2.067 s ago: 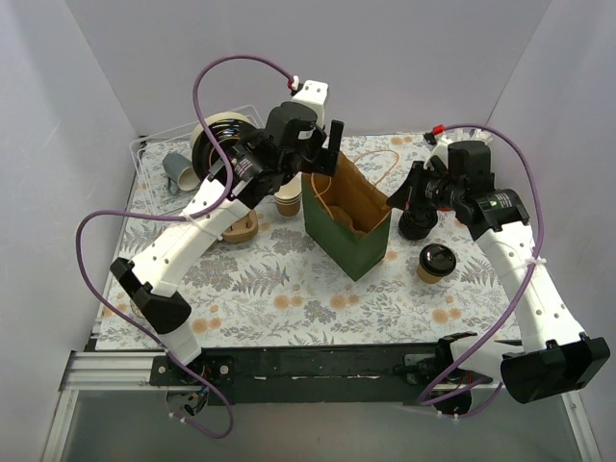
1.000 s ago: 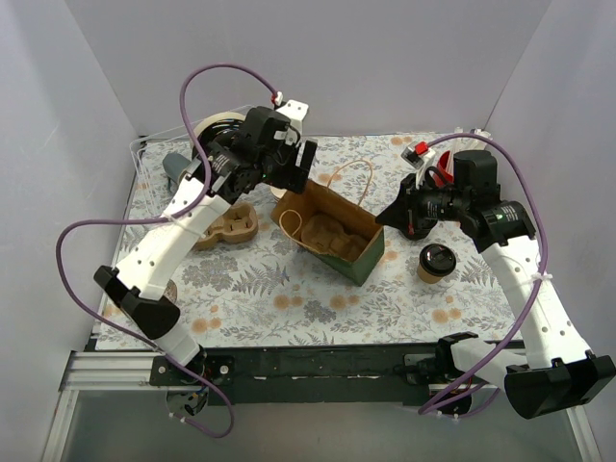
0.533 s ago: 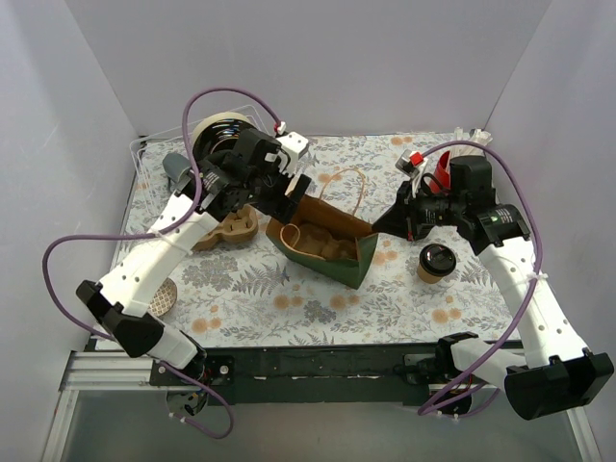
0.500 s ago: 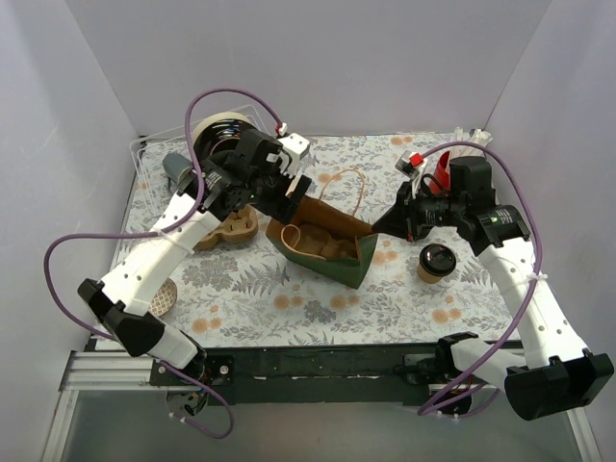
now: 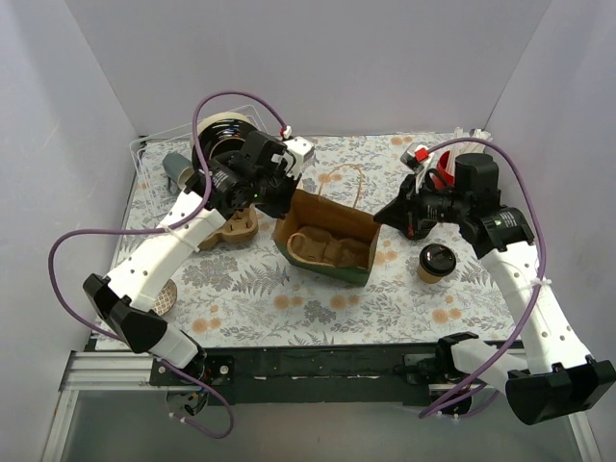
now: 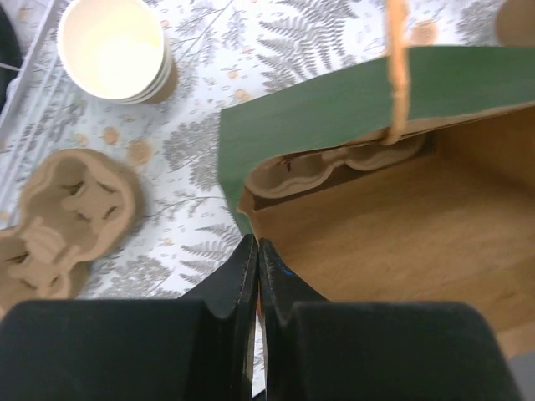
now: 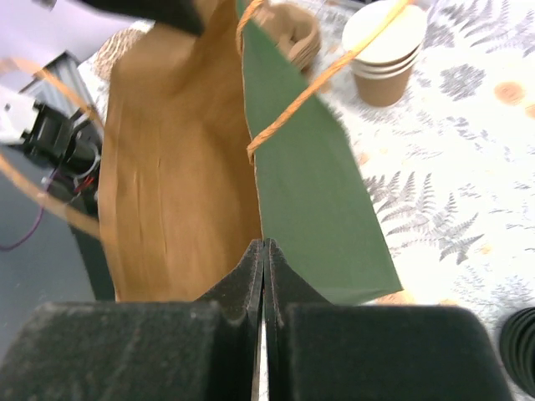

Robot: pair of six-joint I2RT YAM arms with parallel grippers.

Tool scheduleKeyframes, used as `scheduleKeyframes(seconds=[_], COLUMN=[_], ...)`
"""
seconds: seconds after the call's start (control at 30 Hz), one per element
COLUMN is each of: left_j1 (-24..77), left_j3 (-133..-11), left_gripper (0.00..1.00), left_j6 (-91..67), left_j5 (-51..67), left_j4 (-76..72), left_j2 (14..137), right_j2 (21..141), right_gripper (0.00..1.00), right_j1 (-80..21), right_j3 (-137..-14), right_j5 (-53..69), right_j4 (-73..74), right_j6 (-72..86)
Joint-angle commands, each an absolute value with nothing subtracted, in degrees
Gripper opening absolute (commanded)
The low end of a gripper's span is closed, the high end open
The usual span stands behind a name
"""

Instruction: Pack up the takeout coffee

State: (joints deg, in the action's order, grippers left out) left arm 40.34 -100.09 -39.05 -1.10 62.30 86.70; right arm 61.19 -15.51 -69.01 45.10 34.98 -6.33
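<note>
The green-and-brown paper bag (image 5: 337, 224) leans open at mid-table, a pulp cup carrier (image 5: 322, 248) inside it. My left gripper (image 5: 281, 204) is shut on the bag's left rim; in the left wrist view the closed gripper (image 6: 257, 244) pinches the corner of the green wall (image 6: 334, 109). My right gripper (image 5: 383, 218) is shut on the right rim, and in the right wrist view the gripper (image 7: 264, 245) clamps the edge between brown inside and green outside (image 7: 313, 200). The takeout coffee (image 5: 436, 262), tan with a black lid, stands right of the bag, untouched.
A stack of lidless cups (image 6: 117, 50) stands behind the bag's left side. A second pulp carrier (image 5: 237, 227) lies left of the bag. A grey cup (image 5: 174, 168) and some racked plates (image 5: 223, 137) sit back left. Black lids (image 7: 520, 349) lie near the right gripper.
The bag has gone from upright to tipped low and open toward the camera. My left gripper came down to its left rim and closed on it. The right gripper kept its hold.
</note>
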Motion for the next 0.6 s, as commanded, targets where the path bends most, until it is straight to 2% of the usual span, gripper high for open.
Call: scheduleKeyframes(seconds=[0.0, 0.23, 0.37, 0.57], left_j1=[40.3, 40.4, 40.6, 40.8], left_j3=[-99.4, -90.7, -80.8, -74.9], left_gripper=[0.00, 0.00, 0.00, 0.00], left_j6=[-46.1, -48.4, -47.7, -45.8], left_j5=[7.3, 11.2, 15.0, 14.4], left_j4=[59.0, 47.6, 37.6, 34.3], left_j2=[82.4, 74.5, 66.5, 62.0], right_j2=[58.4, 56.5, 51.0, 45.1], right_gripper=[0.01, 0.01, 0.01, 0.01], right_j1=[-15.8, -15.8, -15.8, -15.8], right_j3=[-69.7, -66.6, -59.3, -54.1], right_j5=[41.6, 40.9, 41.4, 41.6], right_j4=[23.5, 20.2, 10.1, 6.3], right_j6=[-0.9, 1.4, 5.0, 3.8])
